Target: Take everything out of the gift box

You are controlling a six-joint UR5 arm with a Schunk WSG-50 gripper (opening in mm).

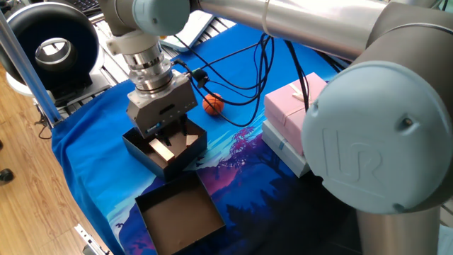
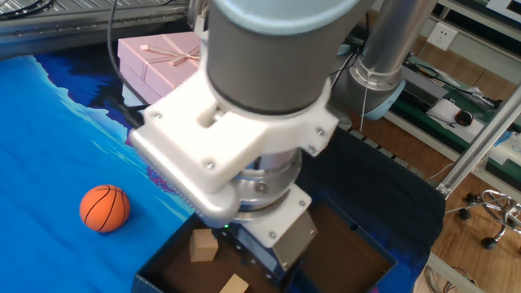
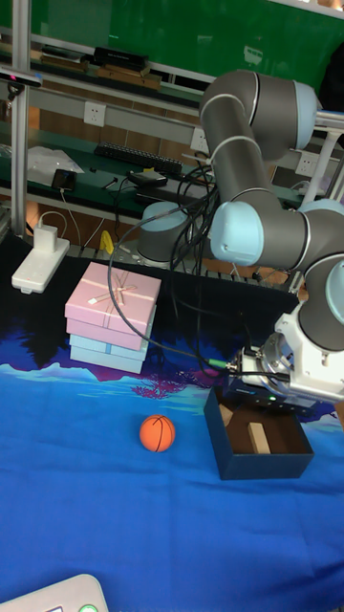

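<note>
The gripper point(image 1: 172, 139) is hanging right over the gift box point(image 1: 141, 151), fingers pointing down into the opening with a gap between them, so it looks open and not holding anything. In the one fixed view the fingertips sit about level with the box rim, and the flat pale wooden bar point(image 1: 163, 151) lies on the brown floor just below them. Can't tell if a finger is touching it.

From the other fixed view the gripper body blocks most of the box, but you can see the tan wooden cube point(image 2: 203, 244) on the floor toward the left wall, and the end of the bar point(image 2: 234, 284) poking out at the bottom edge of the frame. The two are apart from each other. The tall fixed view shows the bar point(image 3: 255, 436) standing out pale against the brown floor, roughly mid-box, with the black walls point(image 3: 255, 466) all around it.

The orange basketball point(image 1: 214, 103) is already outside, on the blue cloth point(image 1: 92, 170), near the box but not touching it, with open cloth around it. Black cables point(image 1: 233, 88) droop down from the arm and pass right by the ball.

A second, shallower tray point(image 1: 180, 215) sits just beside the gift box on the near side. The pink ribboned box point(image 3: 113, 297) is stacked on a pale blue one point(image 3: 107, 352), well apart from the gift box.
</note>
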